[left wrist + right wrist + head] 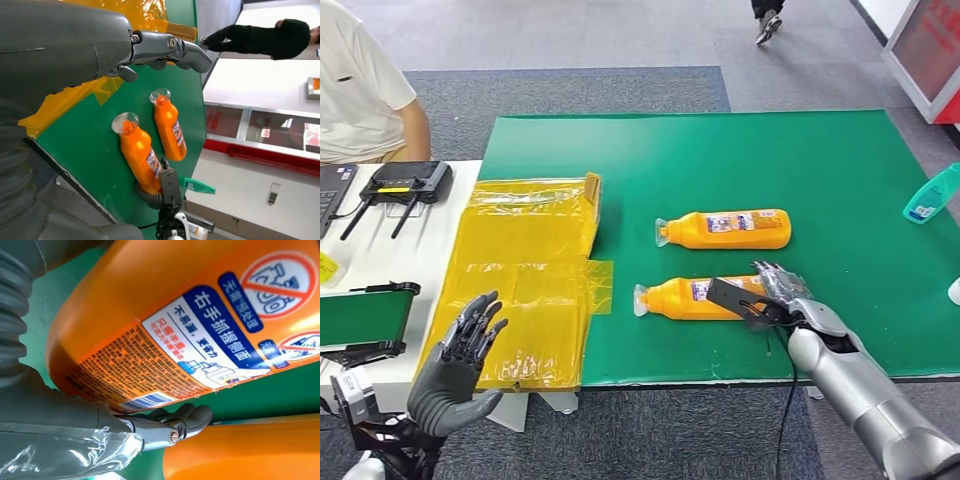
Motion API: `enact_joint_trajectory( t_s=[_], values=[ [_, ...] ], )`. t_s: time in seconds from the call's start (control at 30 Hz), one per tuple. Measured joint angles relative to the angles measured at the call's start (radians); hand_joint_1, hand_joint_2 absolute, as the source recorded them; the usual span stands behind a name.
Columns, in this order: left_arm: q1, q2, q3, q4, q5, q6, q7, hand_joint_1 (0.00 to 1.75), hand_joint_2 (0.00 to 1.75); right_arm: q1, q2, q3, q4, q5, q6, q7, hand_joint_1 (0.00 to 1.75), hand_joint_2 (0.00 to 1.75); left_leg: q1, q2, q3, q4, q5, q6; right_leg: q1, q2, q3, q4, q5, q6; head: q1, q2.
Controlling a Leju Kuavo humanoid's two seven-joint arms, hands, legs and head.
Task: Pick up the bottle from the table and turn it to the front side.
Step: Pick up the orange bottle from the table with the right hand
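Covering the near orange bottle's [682, 298] base end, right hand [773, 295] wraps it; label partly hidden. Left hand [460, 365] spread, holding nothing.

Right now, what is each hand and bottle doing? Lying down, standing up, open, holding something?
Near orange bottle: lying on its side on the green mat, cap on, right hand around its base end.
Far orange bottle: lying on its side, cap on, untouched.
Right hand: fingers wrapped on the near orange bottle.
Left hand: open, fingers spread, holding nothing.
Teal bottle: standing upright at the mat's edge.
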Motion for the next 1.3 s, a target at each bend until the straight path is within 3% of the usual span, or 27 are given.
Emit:
enact_joint_trajectory(
  t_s=[0.03,0.17,0.73,1.0,1.17,1.3],
  values=[
    [0.000,0.002,-0.002,0.002,0.000,0.000,0.000,0.00,1.75,-0.003,0.002,0.002,0.005,-0.001,0.000,0.000,0.00,1.75,0.000,0.000,0.000,0.000,0.000,0.000,0.000,0.000,0.000,0.000,0.000,0.000,0.000,0.000],
    [-0.007,0.012,-0.008,0.010,0.011,0.000,-0.001,0.00,1.75,-0.023,0.004,0.013,0.025,-0.020,0.043,-0.003,1.75,1.75,0.000,0.000,0.000,0.000,0.001,-0.001,0.000,0.000,0.000,0.000,0.000,0.000,0.000,0.000],
    [-0.029,0.026,-0.008,0.030,0.018,0.005,0.000,0.00,1.75,-0.039,-0.003,0.038,0.055,-0.103,0.009,-0.035,1.75,1.75,0.000,0.000,0.002,0.000,0.002,-0.001,0.000,0.000,0.001,0.000,0.002,-0.001,0.000,0.000],
    [-0.034,0.027,-0.004,0.032,0.016,0.018,0.003,0.00,1.75,-0.028,-0.002,0.044,0.055,-0.053,-0.048,-0.029,1.75,1.75,0.000,0.000,0.002,0.000,0.002,0.000,0.000,0.000,0.001,0.000,0.002,-0.001,0.000,0.000],
    [-0.038,0.027,0.004,0.040,0.025,0.016,0.007,0.00,1.75,0.000,-0.002,0.019,0.037,-0.133,-0.048,-0.094,1.75,1.75,0.000,0.000,0.002,0.000,0.002,0.000,0.000,0.000,0.001,0.000,0.003,-0.001,0.000,0.000],
    [-0.043,0.020,0.010,0.042,0.033,0.017,-0.003,0.00,1.75,0.092,0.007,-0.041,-0.070,-0.231,-0.078,-0.183,1.75,1.75,0.000,0.000,0.001,0.000,0.003,0.000,0.000,0.000,0.001,0.000,0.003,-0.001,0.000,0.000]
  ],
)
